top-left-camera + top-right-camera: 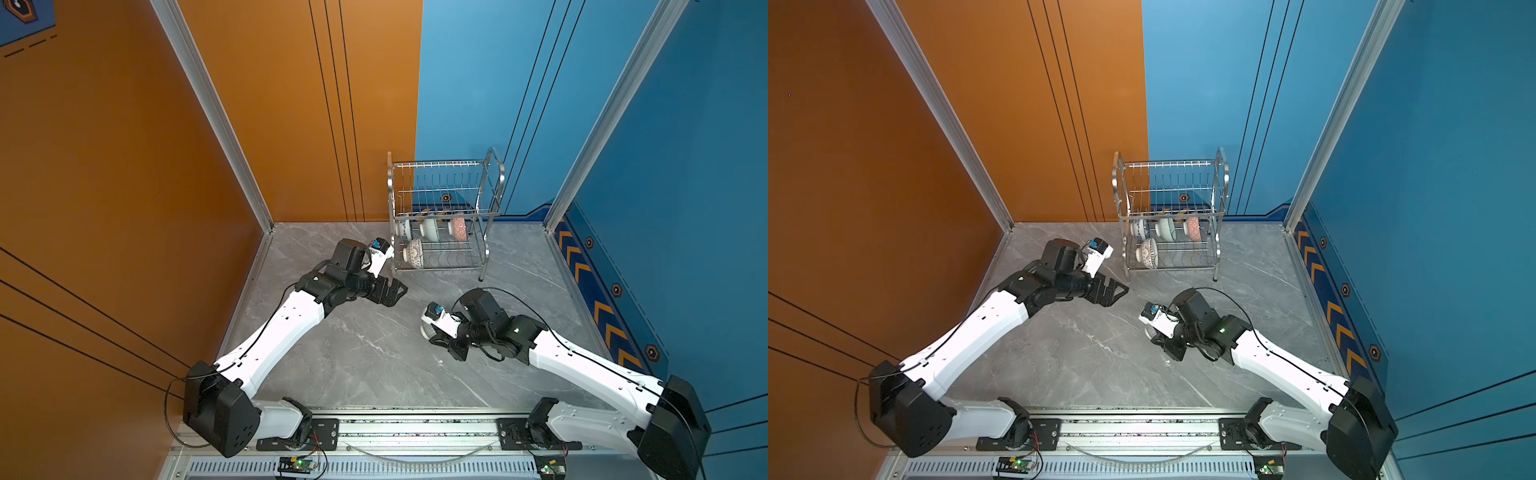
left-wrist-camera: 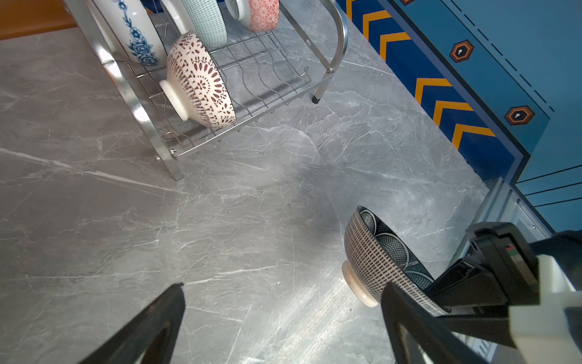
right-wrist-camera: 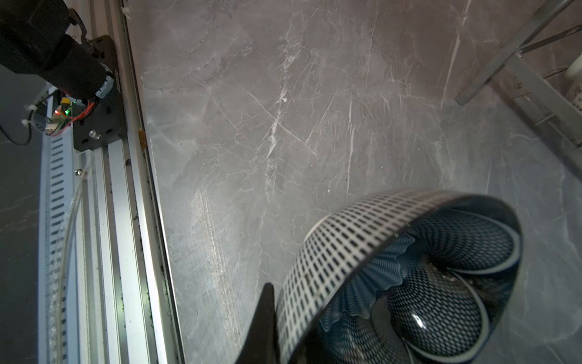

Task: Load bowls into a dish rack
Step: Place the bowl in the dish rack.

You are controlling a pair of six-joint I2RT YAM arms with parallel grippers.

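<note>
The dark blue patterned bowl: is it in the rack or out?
Out. The dark blue bowl is held on its side by the right arm's fingers, shut on its rim, apart from the dish rack.

A grey marble-look surface [image 1: 374, 361] with pale veins forms the floor of the booth. Behind it an orange wall [image 1: 291, 104] and a blue wall [image 1: 478, 83] meet in a straight seam. From its back corners rise two slanting aluminium posts [image 1: 217, 120] [image 1: 613, 112]; beyond them stand an orange side panel [image 1: 104, 166] and a blue side panel [image 1: 685, 166], crossed by thin black lines. Along the surface's right edge runs a dark blue band of orange chevrons [image 1: 602, 309] with hexagon badges [image 1: 616, 289]. A soft glare [image 2: 315, 315] lies on the surface.
</note>
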